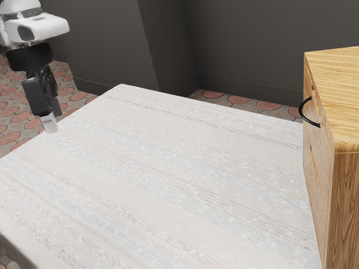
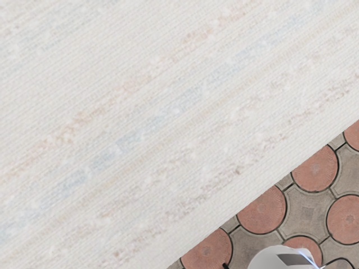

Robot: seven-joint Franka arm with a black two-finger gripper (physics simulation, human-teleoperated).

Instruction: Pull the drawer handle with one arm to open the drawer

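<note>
the drawer handle point(image 1: 307, 114) is a thin black loop that juts from the upper part of the wooden cabinet point(image 1: 332, 168), on the face turned toward the exterior view's left. that is the side the arm comes from, so a straight pull back across the table point(image 1: 168, 185) should draw the drawer out. no drawer front stands proud of that face, so the drawer looks shut and the opening is judged not yet begun. the cabinet stands at the table's far right edge in the exterior view. the gripper point(image 1: 49, 124) hangs well apart from it, near the opposite corner of the table and above the tiled floor point(image 1: 14, 112), pointing downward in what seems a resting pose. it is seen edge-on, so it cannot be told whether it is spread or pressed together, and it holds nothing. the wrist view looks down on the table's pale woven surface and its edge over the floor's round reddish pavers. the next move likely calls for crossing the whole table and turning the hand level to meet the loop.
</note>
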